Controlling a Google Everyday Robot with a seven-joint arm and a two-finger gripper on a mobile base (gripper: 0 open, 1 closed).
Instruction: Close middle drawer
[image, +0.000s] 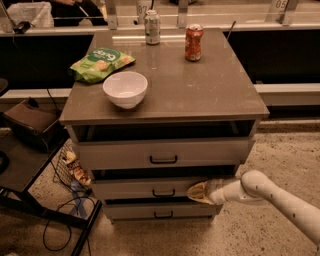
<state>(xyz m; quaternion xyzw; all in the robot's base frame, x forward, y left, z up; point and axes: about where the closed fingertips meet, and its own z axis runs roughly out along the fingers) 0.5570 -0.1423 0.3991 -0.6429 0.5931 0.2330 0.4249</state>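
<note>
My gripper (199, 192) touched the right end of the middle drawer (135, 188), whose front stretched away at my 9 o'clock. My gripper was together. The drawer front was flat and grey-brown, with a small black handle (163, 193) at its centre and a dark gap above.

A white bowl (125, 89) sat on the cabinet top (210, 90), with a green chip bag (101, 63) at its ten o'clock, a silver can (152, 27) at one o'clock and a red can (193, 42) at two. The top drawer (200, 152) stood ajar. Cables (60, 227) lay on the floor at the cabinet's eight o'clock.
</note>
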